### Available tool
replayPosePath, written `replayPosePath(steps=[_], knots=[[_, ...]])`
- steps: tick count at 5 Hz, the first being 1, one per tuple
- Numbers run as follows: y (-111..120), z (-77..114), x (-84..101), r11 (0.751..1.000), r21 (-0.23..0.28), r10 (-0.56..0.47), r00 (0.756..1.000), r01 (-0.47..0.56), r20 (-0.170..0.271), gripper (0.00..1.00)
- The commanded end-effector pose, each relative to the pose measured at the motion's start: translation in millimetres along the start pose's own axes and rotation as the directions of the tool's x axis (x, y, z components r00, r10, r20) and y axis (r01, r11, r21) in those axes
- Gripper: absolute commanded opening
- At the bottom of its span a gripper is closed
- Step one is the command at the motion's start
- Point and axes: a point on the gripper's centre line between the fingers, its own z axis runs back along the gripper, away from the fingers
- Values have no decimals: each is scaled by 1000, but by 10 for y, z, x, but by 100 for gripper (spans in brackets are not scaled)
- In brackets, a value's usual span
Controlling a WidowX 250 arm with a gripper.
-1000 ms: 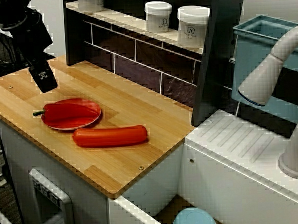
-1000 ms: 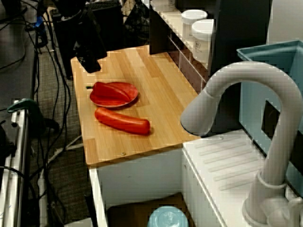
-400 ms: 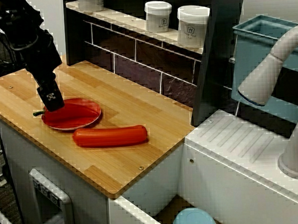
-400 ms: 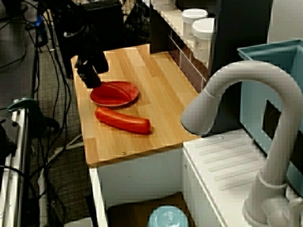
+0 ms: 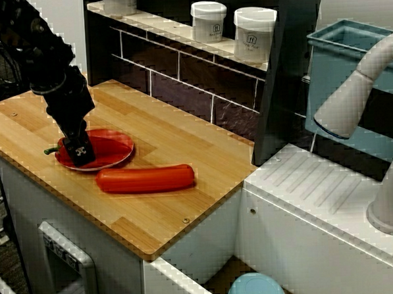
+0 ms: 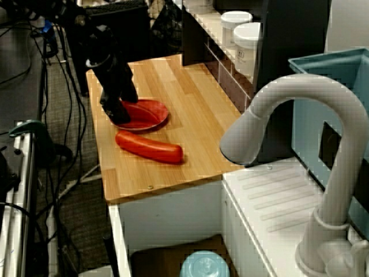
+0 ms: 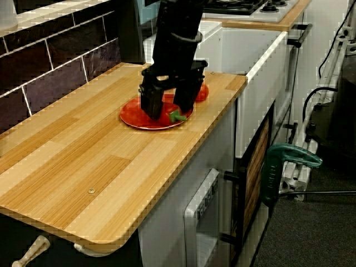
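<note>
While on plate [image 7: 131, 118], pepper [image 7: 168, 113] between fingers [image 7: 149, 104]

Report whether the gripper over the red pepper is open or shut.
Open: in the side view the gripper has its jaws apart, astride the red pepper on the plate. Whether they touch it, cannot tell.

The front view looks down from high on the wooden countertop [image 5: 183, 141], facing the tiled back wall [image 5: 180, 82] at middle range. The view from the sink end looks along that countertop past the faucet [image 6: 300, 92], close in its foreground. The low view from the opposite end sits nearest, facing the stove [image 7: 245, 6]. All three share the countertop and its red plate [image 5: 121, 154].
</note>
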Motion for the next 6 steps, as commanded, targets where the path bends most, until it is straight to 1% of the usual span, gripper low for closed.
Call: replayPosePath(steps=[1, 2, 3, 4, 5, 6], knots=[[80, -62, 15, 1000, -3, 18, 1000, -18, -13, 0], [127, -20, 6, 999, -28, 31, 999, -33, -41, 0], [170, 80, 27, 999, -42, 33, 999, -34, -41, 0], [246, 255, 58, 998, -62, 25, 999, -27, -28, 0], [353, 401, 55, 996, -83, 43, 999, -43, -9, 0], [514, 502, 51, 997, -76, 3, 1000, -2, 16, 0]])
